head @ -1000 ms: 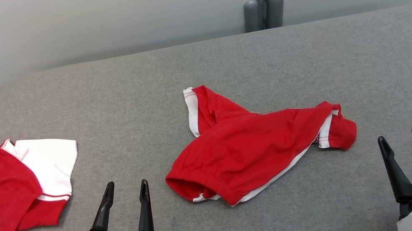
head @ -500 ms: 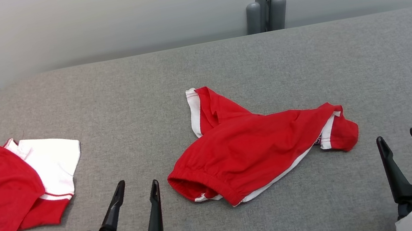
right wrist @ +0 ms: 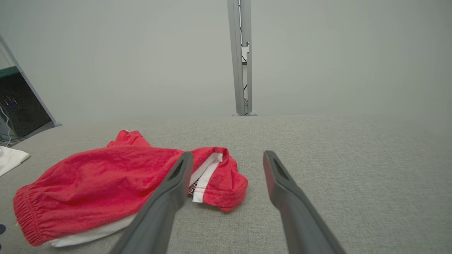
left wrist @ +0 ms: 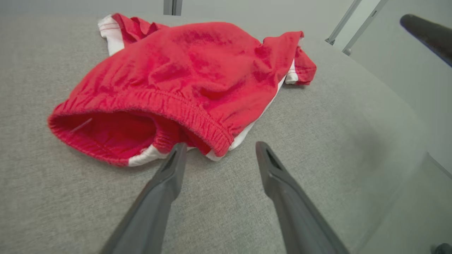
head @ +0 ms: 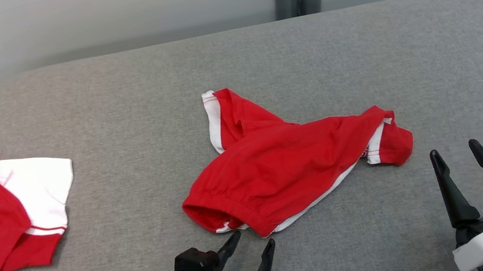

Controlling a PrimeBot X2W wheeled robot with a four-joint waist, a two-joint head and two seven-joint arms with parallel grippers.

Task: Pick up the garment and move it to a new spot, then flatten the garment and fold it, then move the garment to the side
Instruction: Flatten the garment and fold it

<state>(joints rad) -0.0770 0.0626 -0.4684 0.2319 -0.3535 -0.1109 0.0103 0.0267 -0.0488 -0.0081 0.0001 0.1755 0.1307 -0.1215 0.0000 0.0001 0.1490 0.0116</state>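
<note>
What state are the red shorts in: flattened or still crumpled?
Crumpled: the red shorts lie wrinkled in a heap, waistband gaping open, one leg end bunched.

The garment (head: 287, 172) is soft, matt cloth, lightly wrinkled; the surface (head: 116, 103) under it is rough, matt woven fabric.

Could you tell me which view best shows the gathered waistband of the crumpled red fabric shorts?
The left wrist view: the gathered waistband of the red fabric shorts lies close, gaping toward the camera. The head view shows it smaller, from above; the right wrist view catches its edge at lower left.
</note>
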